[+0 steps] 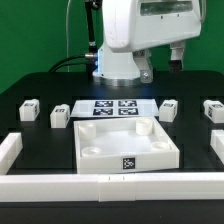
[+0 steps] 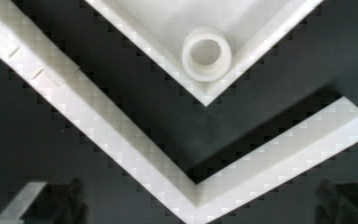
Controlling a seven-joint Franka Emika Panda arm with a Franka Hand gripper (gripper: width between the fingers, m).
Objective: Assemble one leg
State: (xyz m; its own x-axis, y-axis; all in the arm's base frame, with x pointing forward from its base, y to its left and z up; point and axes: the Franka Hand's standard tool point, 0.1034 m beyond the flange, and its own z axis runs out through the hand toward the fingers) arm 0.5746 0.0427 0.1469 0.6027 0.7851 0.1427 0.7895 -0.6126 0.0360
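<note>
Four small white legs with black-and-white markers lie on the black table in the exterior view: two at the left (image 1: 28,109) (image 1: 60,116) and two at the right (image 1: 167,109) (image 1: 214,110). The large white square panel (image 1: 125,146) lies between them in the middle. My gripper (image 1: 178,52) hangs high above the table at the front right, far from every leg. In the wrist view my dark fingers (image 2: 43,200) stand wide apart at the frame's edges, and the gripper (image 2: 194,205) is open and empty. No leg shows in the wrist view.
The marker board (image 1: 110,108) lies behind the panel. Long white bars fence the table at the front (image 1: 110,186), left (image 1: 10,150) and right (image 1: 217,146). The wrist view shows a bar corner (image 2: 194,170) and a panel corner with a round hole (image 2: 206,50).
</note>
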